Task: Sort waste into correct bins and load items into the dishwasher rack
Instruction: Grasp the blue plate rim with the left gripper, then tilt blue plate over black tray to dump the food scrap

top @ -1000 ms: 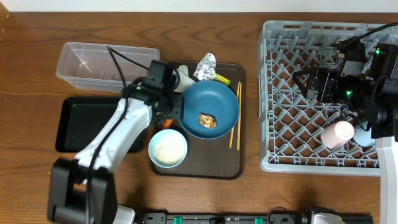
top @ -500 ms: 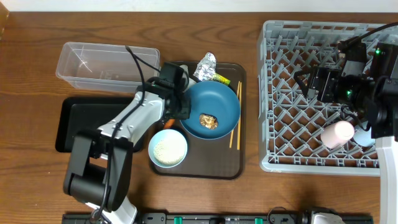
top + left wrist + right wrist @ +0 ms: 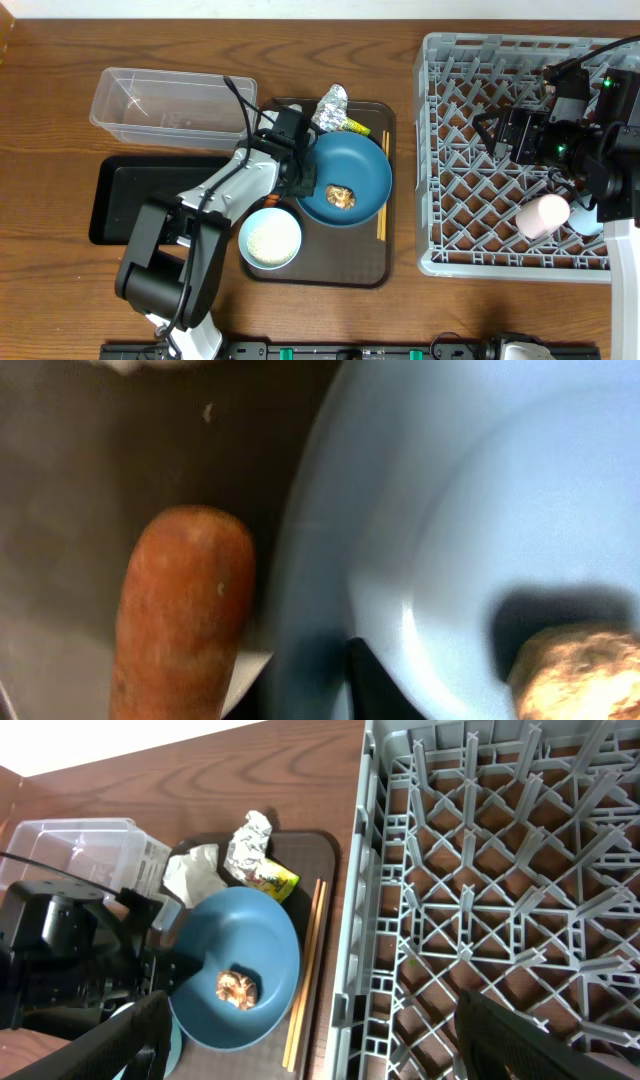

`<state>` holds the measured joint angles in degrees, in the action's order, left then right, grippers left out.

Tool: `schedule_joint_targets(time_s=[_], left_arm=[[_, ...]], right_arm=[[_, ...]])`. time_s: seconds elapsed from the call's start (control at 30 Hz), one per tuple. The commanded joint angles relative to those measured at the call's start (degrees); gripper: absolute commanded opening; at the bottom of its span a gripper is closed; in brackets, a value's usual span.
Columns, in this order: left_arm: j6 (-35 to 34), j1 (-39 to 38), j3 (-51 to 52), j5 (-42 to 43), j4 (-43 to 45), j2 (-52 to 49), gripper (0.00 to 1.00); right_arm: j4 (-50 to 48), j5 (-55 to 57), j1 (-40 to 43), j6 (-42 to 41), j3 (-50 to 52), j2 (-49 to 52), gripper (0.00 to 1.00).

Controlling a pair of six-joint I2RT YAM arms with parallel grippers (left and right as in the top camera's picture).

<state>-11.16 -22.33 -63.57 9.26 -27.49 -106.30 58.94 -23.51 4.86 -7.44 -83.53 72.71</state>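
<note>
The large blue bowl [image 3: 355, 165] [image 3: 480, 510] [image 3: 235, 955] sits on the brown serving tray [image 3: 330, 272] with a brown food lump [image 3: 338, 195] [image 3: 580, 670] inside. My left gripper [image 3: 305, 185] [image 3: 310, 695] is shut on the bowl's left rim, one finger [image 3: 375, 685] inside. An orange carrot [image 3: 180, 610] lies just outside the rim. My right gripper [image 3: 490, 130] [image 3: 320, 1050] hangs open and empty over the dishwasher rack [image 3: 440, 150] [image 3: 500, 870]. A pink cup [image 3: 543, 215] and a light-blue cup [image 3: 590, 222] lie in the rack.
Foil [image 3: 333, 103], a yellow-green wrapper [image 3: 354, 126] and tissue [image 3: 195, 872] lie at the tray's back. Chopsticks [image 3: 381, 190] lie right of the bowl, the white bowl [image 3: 270, 240] of rice in front. The clear tub [image 3: 165, 100] and black tray [image 3: 140, 200] stand left.
My left gripper has slid right onto the blue bowl's rim and closed on it; the bowl has shifted slightly right. The right arm has not moved.
</note>
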Motion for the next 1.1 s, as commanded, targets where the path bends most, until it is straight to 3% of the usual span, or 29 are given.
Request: schedule_joint_targets(time_s=[0.0,0.37,0.83,1.07], left_arm=[[0.6,0.0,-0.4,-2.7,-0.2,-0.5,0.06],[0.6,1.6,-0.5,-2.9,-6.7,14.1,0.06],[3.6,12.5,-2.0,-2.8,-22.6,40.8,0.06],[4.0,16.2,-6.3,-7.2,-27.9,47.0,0.06]], right_arm=[[0.0,0.2,-0.3,-0.9,-0.5,0.0,0.82],[-0.4,0.2,-0.3,-0.9,-0.5,0.0,0.83],[-1.1,0.2,-0.3,-0.9,-0.5,0.0,0.84],[-1.2,0.1,-0.3,-0.9,-0.5,0.0,0.85]])
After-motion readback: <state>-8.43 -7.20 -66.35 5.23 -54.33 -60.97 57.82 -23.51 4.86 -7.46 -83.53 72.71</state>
